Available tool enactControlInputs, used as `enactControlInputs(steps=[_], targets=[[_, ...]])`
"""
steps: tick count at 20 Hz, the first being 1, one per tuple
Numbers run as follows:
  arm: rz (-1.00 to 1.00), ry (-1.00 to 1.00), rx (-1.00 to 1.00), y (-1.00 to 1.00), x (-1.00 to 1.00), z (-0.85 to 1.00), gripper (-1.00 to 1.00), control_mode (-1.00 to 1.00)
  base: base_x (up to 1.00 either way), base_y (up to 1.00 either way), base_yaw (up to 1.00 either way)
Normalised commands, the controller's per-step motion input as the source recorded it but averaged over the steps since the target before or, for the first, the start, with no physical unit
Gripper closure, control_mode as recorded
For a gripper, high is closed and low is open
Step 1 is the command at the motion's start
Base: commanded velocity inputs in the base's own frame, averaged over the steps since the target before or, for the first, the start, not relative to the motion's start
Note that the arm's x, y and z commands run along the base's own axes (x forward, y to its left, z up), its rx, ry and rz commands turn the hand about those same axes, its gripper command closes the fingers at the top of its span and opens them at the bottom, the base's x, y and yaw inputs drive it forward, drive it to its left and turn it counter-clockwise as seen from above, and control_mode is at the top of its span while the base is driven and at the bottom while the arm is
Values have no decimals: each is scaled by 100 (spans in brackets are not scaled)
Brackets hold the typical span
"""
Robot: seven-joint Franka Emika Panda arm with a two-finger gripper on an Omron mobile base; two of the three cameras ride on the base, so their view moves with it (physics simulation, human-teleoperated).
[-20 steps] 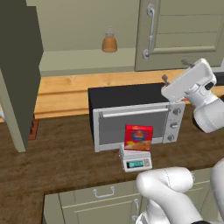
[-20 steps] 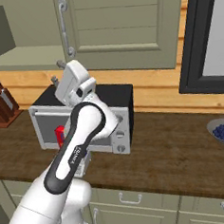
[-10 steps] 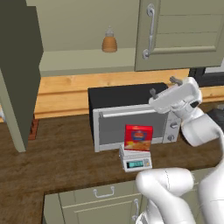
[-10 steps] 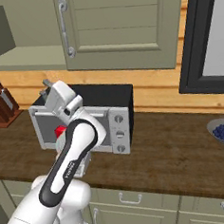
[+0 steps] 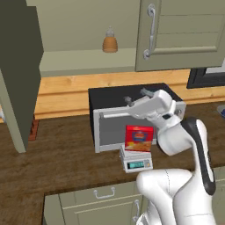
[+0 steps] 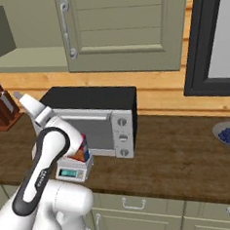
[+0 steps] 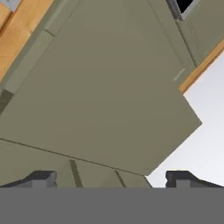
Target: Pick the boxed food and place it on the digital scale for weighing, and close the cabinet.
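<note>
Arm bent over the toaster oven (image 5: 132,121), claw (image 5: 137,96) empty with fingers spread, pointing left toward the open cabinet (image 5: 17,74); red cardboard boxed food (image 5: 139,138) upright on flat grey digital scale (image 5: 136,161), wood-grain bench (image 5: 57,162).

2 base cams behind arm, L & R, both on toaster oven (image 5: 132,116); hand cam close at cabinet (image 7: 100,96).

boxed food (image 5: 139,138) upright on digital scale (image 5: 136,161) | cabinet (image 5: 19,83) left door open
</note>
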Motion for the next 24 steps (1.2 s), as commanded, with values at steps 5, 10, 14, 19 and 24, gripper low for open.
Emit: enactControlInputs(steps=[5, 10, 14, 19, 24], targets=[[-60, -18, -31, 57, -1, -7, -100, -100, 0, 0, 0], [-50, -19, -16, 5, -6, 6, -100, -100, 0, 0, 0], [-45, -40, -35, 18, -45, -9, -100, -100, 0, 0, 0], [-53, -62, -48, 38, -29, -18, -100, -100, 0, 0, 0], [-49, -64, -50, 56, -15, -48, -100, -100, 0, 0, 0]])
